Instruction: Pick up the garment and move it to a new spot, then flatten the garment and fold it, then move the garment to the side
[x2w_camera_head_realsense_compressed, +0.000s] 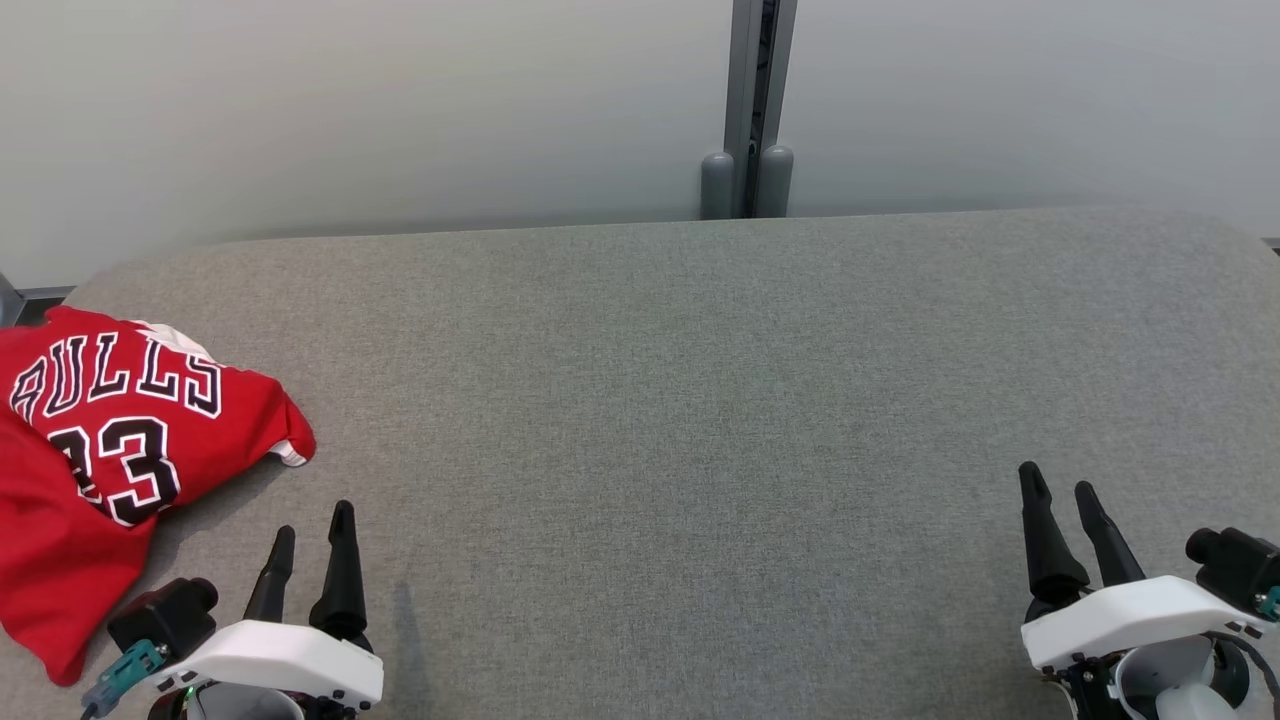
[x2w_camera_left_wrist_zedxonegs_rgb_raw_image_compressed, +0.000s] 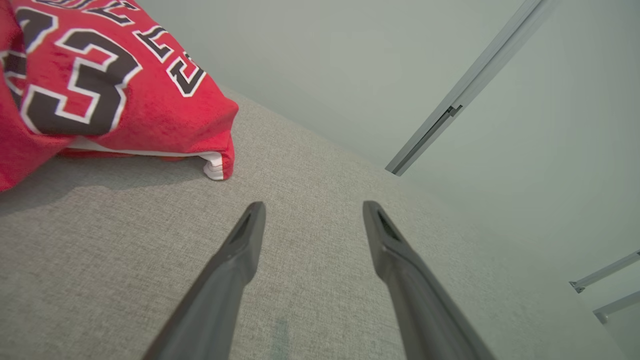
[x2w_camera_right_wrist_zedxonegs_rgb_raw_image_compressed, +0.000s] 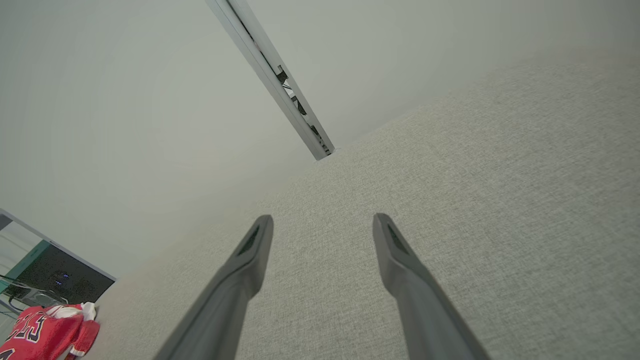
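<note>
The garment (x2w_camera_head_realsense_compressed: 110, 440) is a red jersey with black and white lettering and the number 23. It lies crumpled at the far left of the grey fabric surface (x2w_camera_head_realsense_compressed: 700, 400). My left gripper (x2w_camera_head_realsense_compressed: 313, 520) stands open near the front edge, just right of the garment and not touching it. In the left wrist view the garment (x2w_camera_left_wrist_zedxonegs_rgb_raw_image_compressed: 100, 85) sits up and to the left of the open left gripper (x2w_camera_left_wrist_zedxonegs_rgb_raw_image_compressed: 312, 207). My right gripper (x2w_camera_head_realsense_compressed: 1058, 488) is open at the front right, far from the garment. In the right wrist view the right gripper (x2w_camera_right_wrist_zedxonegs_rgb_raw_image_compressed: 322, 220) is empty and the garment (x2w_camera_right_wrist_zedxonegs_rgb_raw_image_compressed: 47, 335) is small at the lower left.
A pale wall (x2w_camera_head_realsense_compressed: 350, 110) with a grey vertical post (x2w_camera_head_realsense_compressed: 750, 110) runs behind the surface. The surface's rounded back edge runs along the wall, and its left corner curves off beside the garment. A dark monitor (x2w_camera_right_wrist_zedxonegs_rgb_raw_image_compressed: 55, 280) stands beyond the far left end.
</note>
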